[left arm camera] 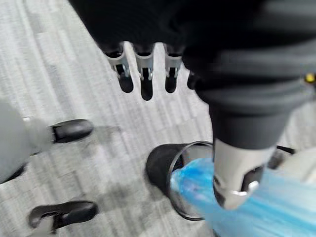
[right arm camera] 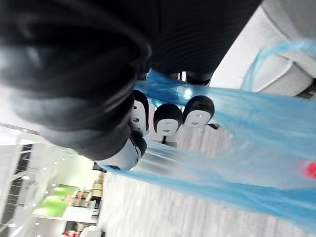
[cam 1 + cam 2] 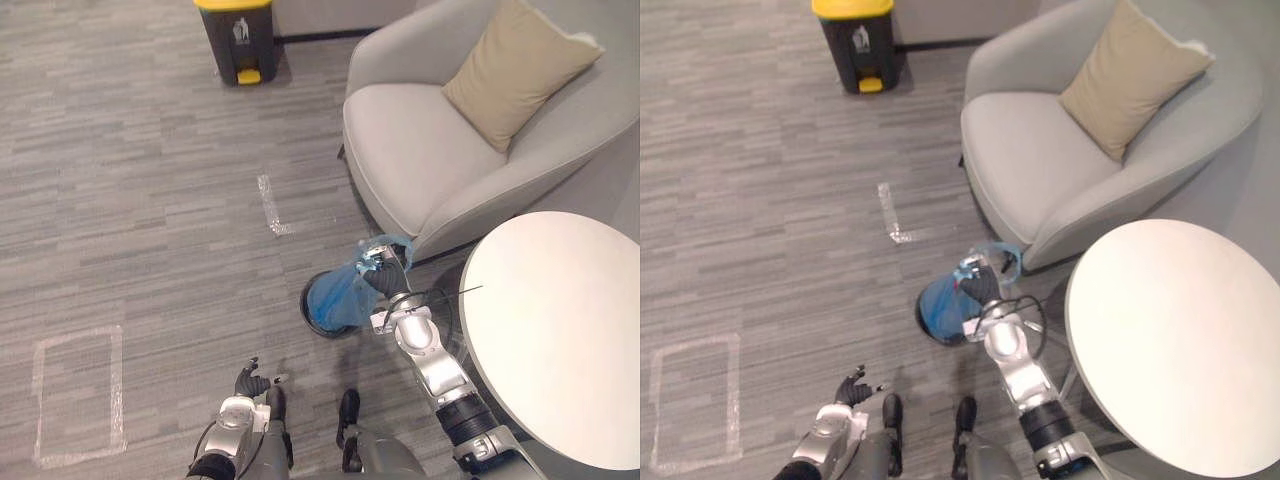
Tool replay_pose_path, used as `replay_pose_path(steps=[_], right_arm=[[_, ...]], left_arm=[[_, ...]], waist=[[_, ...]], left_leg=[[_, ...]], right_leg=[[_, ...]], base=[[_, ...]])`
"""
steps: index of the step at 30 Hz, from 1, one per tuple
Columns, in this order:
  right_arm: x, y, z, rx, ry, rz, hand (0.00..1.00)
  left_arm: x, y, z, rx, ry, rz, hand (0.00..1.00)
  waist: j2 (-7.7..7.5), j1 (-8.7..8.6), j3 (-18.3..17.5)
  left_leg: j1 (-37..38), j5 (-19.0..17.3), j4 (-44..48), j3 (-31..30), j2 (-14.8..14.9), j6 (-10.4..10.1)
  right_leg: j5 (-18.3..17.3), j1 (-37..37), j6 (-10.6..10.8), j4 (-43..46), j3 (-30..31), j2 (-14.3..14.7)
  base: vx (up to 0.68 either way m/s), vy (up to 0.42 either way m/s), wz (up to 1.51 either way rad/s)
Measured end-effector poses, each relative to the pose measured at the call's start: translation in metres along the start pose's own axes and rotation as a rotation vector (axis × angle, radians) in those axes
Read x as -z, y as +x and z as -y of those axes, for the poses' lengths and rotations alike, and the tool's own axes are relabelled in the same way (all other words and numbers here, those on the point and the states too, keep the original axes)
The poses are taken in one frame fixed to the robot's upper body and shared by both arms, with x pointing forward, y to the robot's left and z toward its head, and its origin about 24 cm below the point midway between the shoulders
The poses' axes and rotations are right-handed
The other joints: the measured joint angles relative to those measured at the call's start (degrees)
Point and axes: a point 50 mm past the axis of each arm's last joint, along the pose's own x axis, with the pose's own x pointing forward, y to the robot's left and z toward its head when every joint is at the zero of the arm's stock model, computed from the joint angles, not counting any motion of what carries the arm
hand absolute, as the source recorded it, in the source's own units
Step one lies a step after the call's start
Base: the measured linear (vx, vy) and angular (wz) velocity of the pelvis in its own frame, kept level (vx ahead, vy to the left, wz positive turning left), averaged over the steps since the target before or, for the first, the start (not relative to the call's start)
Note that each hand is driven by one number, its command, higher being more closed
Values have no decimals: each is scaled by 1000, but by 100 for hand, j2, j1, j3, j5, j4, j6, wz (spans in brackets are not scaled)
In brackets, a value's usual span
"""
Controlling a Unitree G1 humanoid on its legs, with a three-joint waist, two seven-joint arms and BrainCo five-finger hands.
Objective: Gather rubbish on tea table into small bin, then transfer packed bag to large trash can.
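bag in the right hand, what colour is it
Translucent blue bag, gripped by the right hand; shows best in the right wrist view.

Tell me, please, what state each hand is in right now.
Left hand: open, holding nothing.
Right hand: fingers closed on the blue bag.

Lounge corner of an office or similar commercial interior, apparently laid out as a test area. Grey striped carpet underfoot; a grey upholstered tub armchair with a beige cushion stands just beside a round white tea table; a black, yellow-lidded pedal bin stands by the far wall. Pale tape marks an L-shape and a rectangle on the carpet.
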Motion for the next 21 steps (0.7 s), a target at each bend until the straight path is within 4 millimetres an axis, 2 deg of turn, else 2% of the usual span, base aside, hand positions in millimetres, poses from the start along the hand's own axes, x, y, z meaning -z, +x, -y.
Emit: replay_pose_path(steps=[4,6,8,11,15,18,21], right_arm=[[0,-1,2,-50,6,7,100],[-7,-2,4,-87,-3,40,100],[-21,-4,8,-122,5,109,100],[-29,-6,9,-173,24,145,100],[-38,-5,11,-233,41,180,100],[-43,-7,6,-286,94,199,100],[-53,-6,5,-316,128,236,100]], left_arm=[[-31,-4,3,29,27,158,0],[-52,-8,3,41,37,258,0],[-80,-14,0,44,41,395,0],[-103,-22,-2,58,71,520,0],[-124,-30,-2,81,158,632,0],[-127,-33,-1,107,194,658,0],[-129,-33,6,152,234,671,0]], waist=[[-1,7,-91],[4,6,-179],[6,-10,-257],[31,-32,-334],[53,-61,-461],[50,-162,-500],[49,-191,-506]], left_leg=[[274,48,-268,33,-63,31],[301,63,-348,49,-82,14],[329,110,-405,61,-96,22],[511,138,-486,83,-101,46],[577,139,-510,109,-104,46],[700,139,-559,112,-101,46],[739,139,-581,133,-103,47]], right_leg=[[65,204,38,-190,100,-21],[94,188,59,-216,149,-26],[189,215,9,-307,186,-22],[225,379,1,-391,223,-5],[241,413,-8,-431,313,10],[250,510,-7,-455,346,24],[257,520,-7,-456,400,25]], base=[[-37,34,-8],[-8,28,-10],[20,18,-9],[40,1,-7],[42,3,-11],[20,9,-5],[-12,16,-6]])
